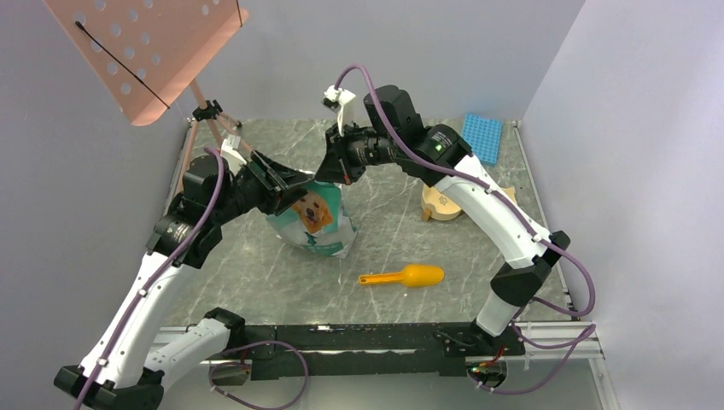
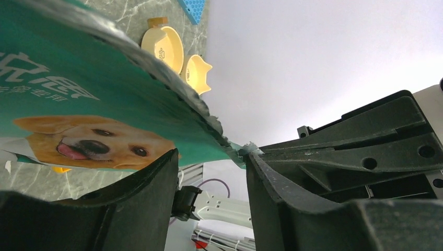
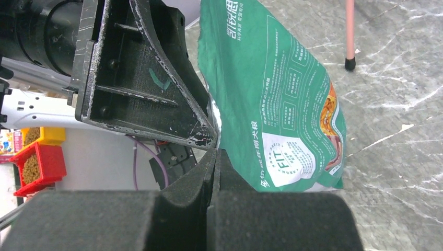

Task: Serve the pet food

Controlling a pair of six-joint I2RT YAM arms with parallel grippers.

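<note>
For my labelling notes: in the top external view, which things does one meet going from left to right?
Pink perforated stand → green pet food bag → orange scoop → blue rack. The yellow bowl overlaps scoop and rack, so it is omitted.

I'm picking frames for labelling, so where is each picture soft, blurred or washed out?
Top external: evenly lit and sharp throughout. Left wrist: the bag sits so close that its upper edge blurs, and the wall behind is washed out pale. Right wrist: its own claw is blurred in the foreground, while the bag's print is crisp.
</note>
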